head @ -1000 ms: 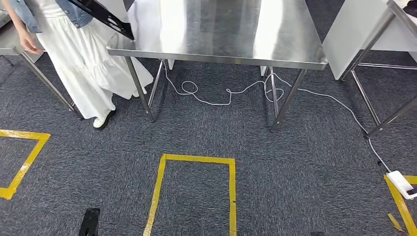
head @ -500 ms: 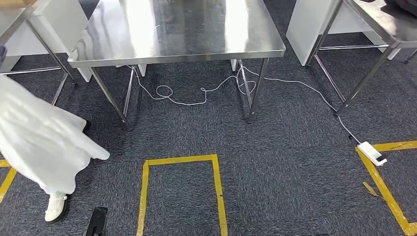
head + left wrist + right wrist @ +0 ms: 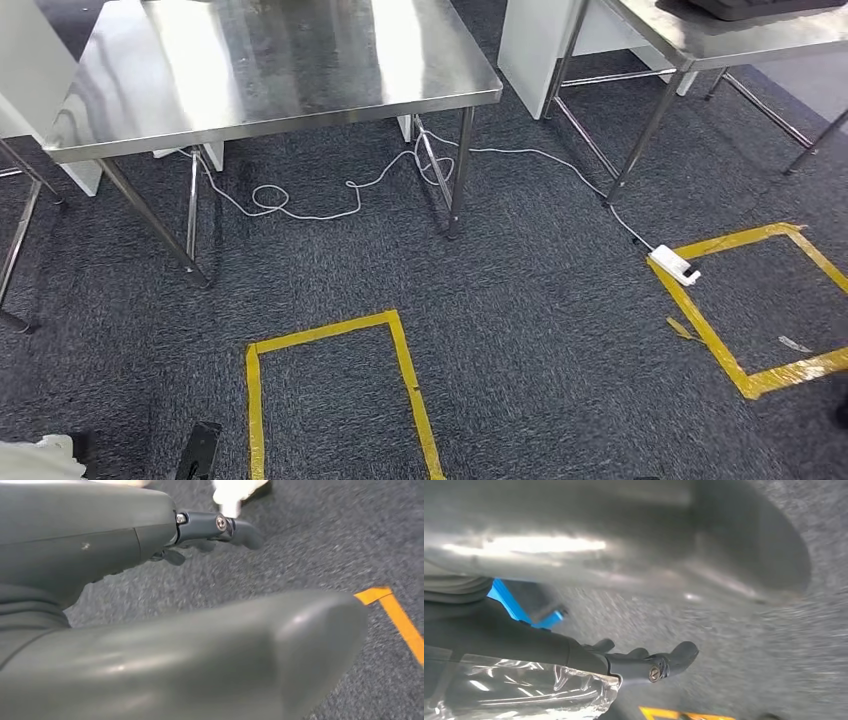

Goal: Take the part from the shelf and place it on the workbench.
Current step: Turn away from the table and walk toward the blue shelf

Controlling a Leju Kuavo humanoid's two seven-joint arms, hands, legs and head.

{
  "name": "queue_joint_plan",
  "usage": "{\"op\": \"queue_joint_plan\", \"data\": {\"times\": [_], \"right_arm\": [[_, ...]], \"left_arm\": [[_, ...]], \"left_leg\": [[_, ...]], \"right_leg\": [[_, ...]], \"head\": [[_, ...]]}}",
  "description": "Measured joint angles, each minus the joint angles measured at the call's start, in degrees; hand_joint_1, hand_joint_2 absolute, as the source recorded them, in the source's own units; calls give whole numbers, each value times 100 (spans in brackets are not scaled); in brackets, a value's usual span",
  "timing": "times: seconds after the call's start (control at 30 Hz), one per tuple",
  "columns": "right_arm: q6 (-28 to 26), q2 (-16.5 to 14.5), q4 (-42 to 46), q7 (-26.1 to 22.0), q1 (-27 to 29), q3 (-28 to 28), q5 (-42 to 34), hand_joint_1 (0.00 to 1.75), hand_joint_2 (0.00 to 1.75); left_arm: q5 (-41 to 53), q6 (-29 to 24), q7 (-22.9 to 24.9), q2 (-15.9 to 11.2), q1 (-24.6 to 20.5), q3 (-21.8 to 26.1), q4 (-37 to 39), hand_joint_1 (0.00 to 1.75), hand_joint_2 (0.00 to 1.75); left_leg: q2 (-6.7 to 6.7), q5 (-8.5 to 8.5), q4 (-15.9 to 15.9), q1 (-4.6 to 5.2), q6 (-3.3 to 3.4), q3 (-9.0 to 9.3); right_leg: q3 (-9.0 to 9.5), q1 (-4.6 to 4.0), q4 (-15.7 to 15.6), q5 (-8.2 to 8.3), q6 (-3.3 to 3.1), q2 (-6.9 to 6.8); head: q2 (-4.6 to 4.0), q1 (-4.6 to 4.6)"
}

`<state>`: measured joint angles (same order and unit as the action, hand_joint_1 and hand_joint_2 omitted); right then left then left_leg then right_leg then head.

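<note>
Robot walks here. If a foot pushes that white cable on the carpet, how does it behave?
Probably floppy: the white cable lies in loose loops. Likely light, so it would slide or snag rather than resist. A pull may drag the white power strip at its end.

Left hand (image 3: 165,605) hangs empty, fingers (image 3: 235,527) extended; right hand (image 3: 624,580) likewise.
</note>
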<state>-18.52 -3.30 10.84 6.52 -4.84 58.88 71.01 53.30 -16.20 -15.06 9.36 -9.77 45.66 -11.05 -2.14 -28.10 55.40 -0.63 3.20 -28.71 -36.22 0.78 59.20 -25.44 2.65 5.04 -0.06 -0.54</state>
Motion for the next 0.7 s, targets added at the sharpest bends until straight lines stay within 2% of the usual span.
{"op": "queue_joint_plan", "data": {"times": [0.03,0.07,0.1,0.13,0.17,0.23,0.3,0.4,0.47,0.5,0.53,0.57,0.6,0.63,0.67,0.7], "right_arm": [[-1,0,0,0,-14,31,-49,0,0],[-3,0,1,-1,-28,61,-82,0,0],[-6,-3,1,-1,-36,86,-101,0,0],[-9,-6,1,0,-34,104,-104,0,0],[-12,-11,1,0,-27,116,-98,0,0],[-20,-14,1,2,-16,129,-73,0,0],[-25,-13,1,3,-16,132,-56,0,0],[-26,-13,1,4,-16,132,-53,0,0],[-34,-15,1,17,-29,132,-32,0,0],[-40,-21,-1,43,-35,133,-21,0,0],[-47,-28,-1,68,-45,133,-11,0,0],[-51,-36,-2,90,-49,134,-9,0,0],[-52,-43,-3,108,-51,135,-8,0,0],[-52,-46,-3,113,-48,135,-3,0,0],[-52,-50,-3,118,-39,135,3,0,0],[-52,-53,-4,126,-31,136,10,0,0]], "left_arm": [[-39,-32,-15,4,10,4,-2,0,0],[-74,-51,-22,7,28,9,-2,0,0],[-92,-66,-19,9,47,14,-1,0,0],[-98,-79,-10,13,62,17,0,0,0],[-103,-92,2,16,69,20,1,0,0],[-110,-114,22,23,70,21,1,0,0],[-116,-122,26,26,68,22,1,0,0],[-117,-123,26,26,68,22,1,0,0],[-117,-131,26,28,61,22,1,0,0],[-125,-138,23,30,50,22,1,0,0],[-138,-145,19,32,47,23,1,0,0],[-152,-150,15,34,53,23,1,0,0],[-166,-150,10,35,65,24,1,0,0],[-174,-150,9,35,84,24,2,0,0],[-176,-151,9,34,95,25,3,0,0],[-178,-152,9,33,99,26,3,0,0]], "left_leg": [[100,27,-15,4,21,-20],[195,37,-14,15,40,-43],[300,42,-11,29,45,-58],[400,45,-8,41,47,-68],[489,46,-6,49,46,-73],[634,45,-5,55,41,-65],[697,43,-5,55,37,-57],[705,42,-5,55,36,-55],[782,34,0,80,-4,-40],[693,-80,126,78,-71,-80],[571,-288,418,74,-141,-191],[424,-542,825,59,-204,-359],[247,-801,1292,35,-249,-559],[211,-923,1621,24,-259,-702],[204,-895,1708,8,-268,-736],[194,-748,1552,-13,-276,-652]], "right_leg": [[-150,-1,333,-177,-29,-194],[-329,-8,736,-372,-49,-330],[-476,0,1107,-525,-41,-396],[-536,6,1333,-607,-14,-427],[-473,10,1332,-598,30,-448],[-74,22,754,-403,120,-521],[209,27,289,-259,159,-583],[252,28,214,-239,162,-600],[413,1,-105,-173,96,-761],[479,17,-264,-107,-2,-763],[526,29,-405,-41,-106,-740],[498,45,-410,12,-190,-606],[469,77,-415,49,-247,-485],[440,73,-403,62,-253,-403],[416,73,-383,72,-253,-323],[395,80,-354,79,-249,-241]], "head": [[0,-22],[0,-45],[0,-61],[-1,-65],[-1,-69],[-1,-70],[-1,-69],[-1,-68],[-1,-67],[-1,-52],[-1,-36],[-1,-18],[-1,-6],[-1,-5],[-1,-5],[-1,-4]]}}
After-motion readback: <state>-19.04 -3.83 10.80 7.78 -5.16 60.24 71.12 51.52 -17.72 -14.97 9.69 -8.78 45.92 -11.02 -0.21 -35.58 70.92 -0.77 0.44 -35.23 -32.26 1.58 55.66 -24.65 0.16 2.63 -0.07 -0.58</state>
